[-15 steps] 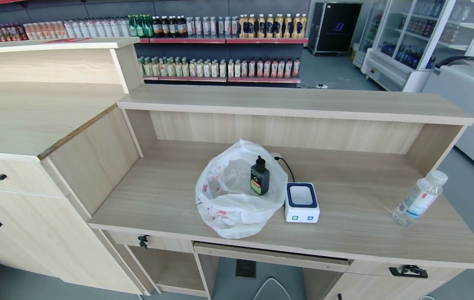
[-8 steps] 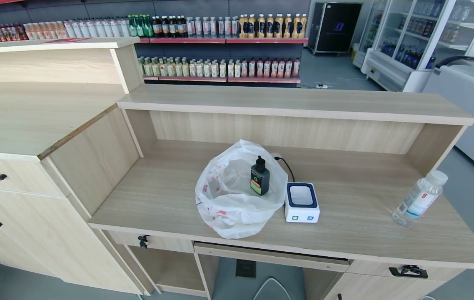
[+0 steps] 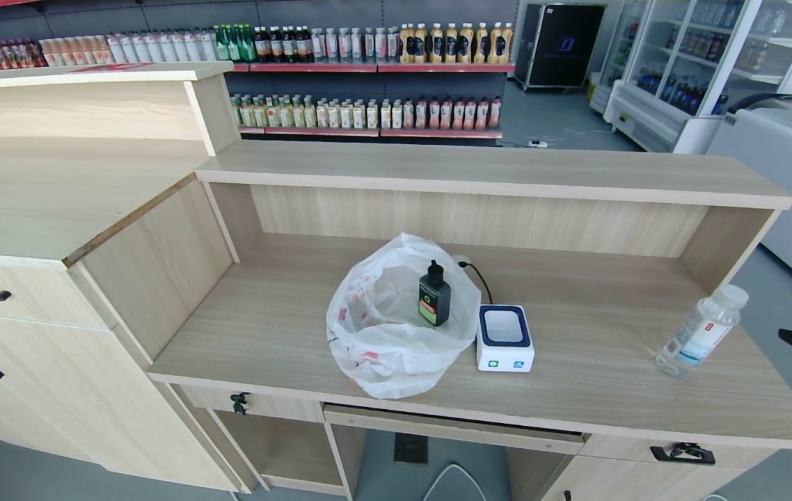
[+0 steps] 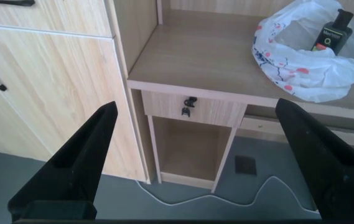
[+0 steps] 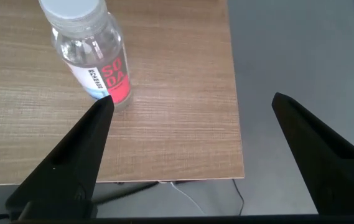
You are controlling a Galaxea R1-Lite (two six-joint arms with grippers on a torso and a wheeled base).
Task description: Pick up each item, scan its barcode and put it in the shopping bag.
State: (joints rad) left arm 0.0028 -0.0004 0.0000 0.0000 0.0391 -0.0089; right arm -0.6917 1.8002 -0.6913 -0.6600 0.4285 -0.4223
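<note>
Right hand (image 5: 192, 101) just showed up beside the water bottle (image 5: 89, 53)

It wasn't there a second ago. Now its fingers are spread wide with the bottle upright on the tabletop (image 3: 598, 362) just ahead, so probably the next grab. Left hand (image 4: 196, 104) is spread too, with the shopping bag (image 4: 301, 59) well beyond it. The bottle has a red-and-blue label.

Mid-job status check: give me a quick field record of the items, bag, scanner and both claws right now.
shopping bag: white plastic, mouth open, on the middle of the counter
dark bottle: upright inside the shopping bag
scanner: white box on the counter, just right of the shopping bag
clear bottle: standing near the counter's right end, not bagged
right claw: open, at the counter's right edge, close to the clear bottle
left claw: open, in front of the counter's left end
likely next item: clear bottle
</note>
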